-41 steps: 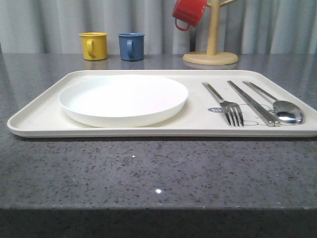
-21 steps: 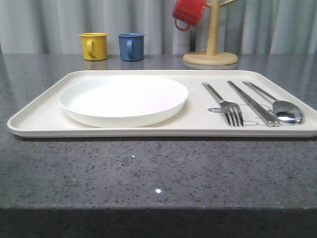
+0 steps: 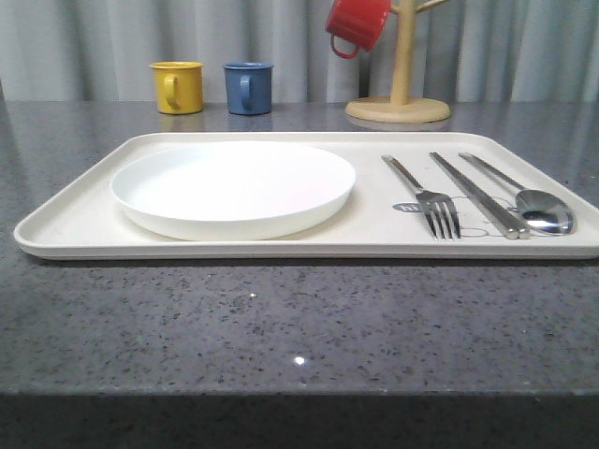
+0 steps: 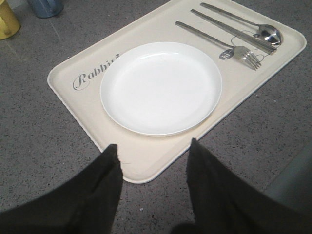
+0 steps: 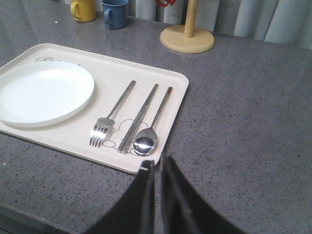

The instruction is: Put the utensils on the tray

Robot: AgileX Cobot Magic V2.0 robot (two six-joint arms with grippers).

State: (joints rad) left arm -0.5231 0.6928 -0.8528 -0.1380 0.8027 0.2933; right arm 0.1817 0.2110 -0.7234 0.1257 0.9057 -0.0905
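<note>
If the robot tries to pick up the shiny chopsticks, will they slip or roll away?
Probably a bit slippery: the slim shiny silver metal chopsticks look smooth and polished. They look stiff, so bending seems unlikely. Lying flat and thin on the cream rectangular tray, they may be awkward to pinch, and might slide if nudged.

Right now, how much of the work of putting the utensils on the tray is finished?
It looks finished: the fork, chopsticks and spoon lie side by side on the tray, right of the white plate. The left gripper is open and empty, the right gripper nearly closed on nothing. Nothing seems left.
</note>
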